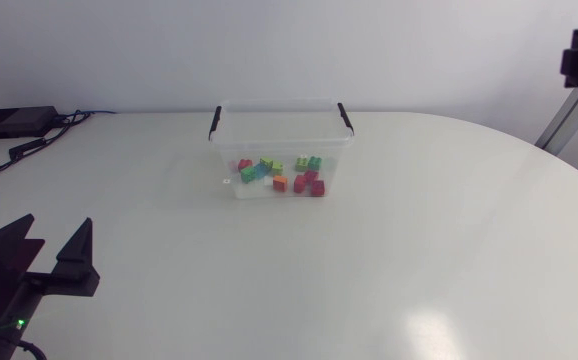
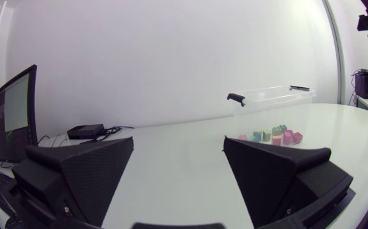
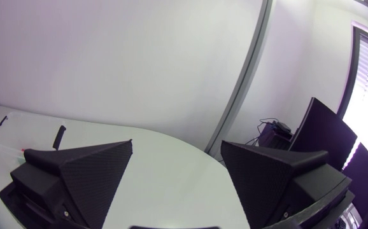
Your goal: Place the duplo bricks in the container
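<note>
— Since every one of the duplo bricks (image 1: 279, 176) I can find lies on the floor of the container (image 1: 280, 104), at twelve o'clock from the middle of the table (image 1: 419, 250), I judge the job close to done.
— And your claws?
— My left gripper (image 1: 57, 232) sits at eight o'clock, spread wide, nothing in it. My right gripper (image 3: 176, 145) is likewise wide and empty, though only its own wrist view shows it.
— What now?
— I'd scan behind the container for strays first, with both arms well apart from its handles (image 1: 345, 115), so nothing gets nudged
</note>
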